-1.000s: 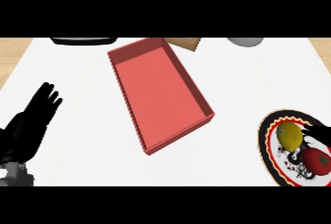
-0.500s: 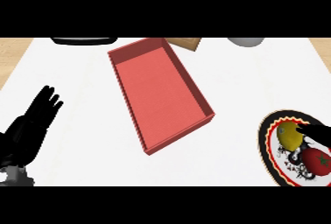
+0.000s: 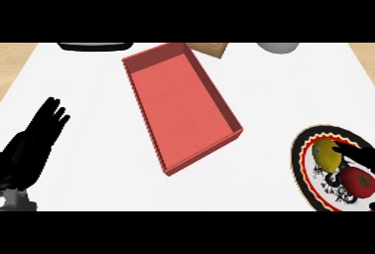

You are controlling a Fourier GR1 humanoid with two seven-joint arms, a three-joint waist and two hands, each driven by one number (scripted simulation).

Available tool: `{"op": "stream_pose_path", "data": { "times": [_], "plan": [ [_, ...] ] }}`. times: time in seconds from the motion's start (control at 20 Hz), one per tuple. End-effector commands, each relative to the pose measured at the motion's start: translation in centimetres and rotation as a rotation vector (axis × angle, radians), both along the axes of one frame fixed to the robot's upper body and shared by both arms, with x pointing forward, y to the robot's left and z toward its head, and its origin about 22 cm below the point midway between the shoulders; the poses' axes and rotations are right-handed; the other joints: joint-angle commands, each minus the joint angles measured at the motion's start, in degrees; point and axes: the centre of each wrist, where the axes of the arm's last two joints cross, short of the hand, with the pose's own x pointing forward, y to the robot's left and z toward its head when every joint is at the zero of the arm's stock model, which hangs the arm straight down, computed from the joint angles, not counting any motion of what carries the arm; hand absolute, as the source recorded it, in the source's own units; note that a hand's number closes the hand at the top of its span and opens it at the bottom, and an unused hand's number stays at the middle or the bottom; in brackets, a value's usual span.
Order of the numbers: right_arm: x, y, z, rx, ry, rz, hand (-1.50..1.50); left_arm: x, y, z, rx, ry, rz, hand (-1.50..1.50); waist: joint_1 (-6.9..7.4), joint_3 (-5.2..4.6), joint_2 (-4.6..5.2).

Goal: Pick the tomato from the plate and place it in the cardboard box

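A big red box (image 3: 183,106) lies in the middle of the white counter (image 3: 285,94), open on top. The left hand (image 3: 36,136) rests at the counter's left edge, fingers straight and apart. A round plate (image 3: 307,168) sits at the right edge. On it, the right hand (image 3: 359,155) reaches over a yellow fruit, beside the red tomato (image 3: 357,180).

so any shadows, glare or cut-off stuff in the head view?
Head view: flat, even light, with no cast shadows or glare on the white counter. The steep angle skews the red tray into a slanted shape. The plate is cropped by the right edge, and the right hand partly covers the yellow fruit. The left hand is a featureless black silhouette.
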Motion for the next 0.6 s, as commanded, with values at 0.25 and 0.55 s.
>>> {"op": "stream_pose_path", "data": {
  "times": [0.25, 0.55],
  "plan": [
    [0.4, 0.5, 0.9, 0.055, -0.061, 0.097, 1.5, 1.3, 0.4, 0.2, 0.003, -0.012, 0.024, 0.0, -0.29, 0.17, 0.12],
    [2.2, 0.0, 0.4, 0.067, -0.069, 0.092, 1.5, -0.1, 1.6, -1.4, -0.007, -0.001, -0.008, 0.0, 0.09, 0.18, 0.16]
  ]
}}
